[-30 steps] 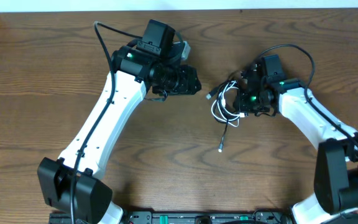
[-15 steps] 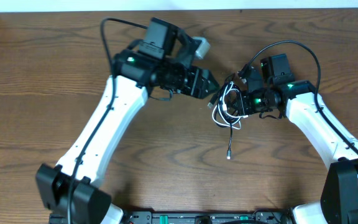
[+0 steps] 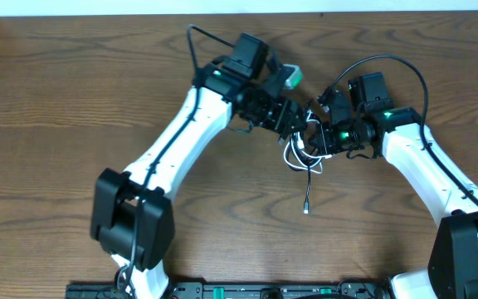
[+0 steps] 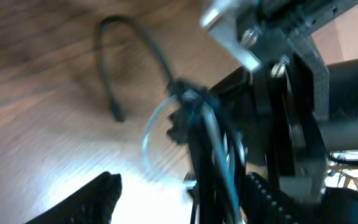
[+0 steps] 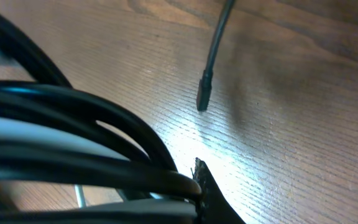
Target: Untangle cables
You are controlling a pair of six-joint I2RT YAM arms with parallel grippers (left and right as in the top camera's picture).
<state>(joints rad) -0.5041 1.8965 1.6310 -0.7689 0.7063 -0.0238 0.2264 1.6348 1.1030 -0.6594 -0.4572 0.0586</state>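
Overhead, the cables (image 3: pixel 303 149) sit far-centre between left gripper (image 3: pixel 294 124) and right gripper (image 3: pixel 328 138); wrist views alone show the left's fingers (image 4: pixel 95 196) wide apart, the right's clamped on them.

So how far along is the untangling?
Done: nothing separated yet; the black cable and white cable are looped together. In hand: the right hand grips the bundle, and the left hand is open beside it. Left: pulling the two apart.
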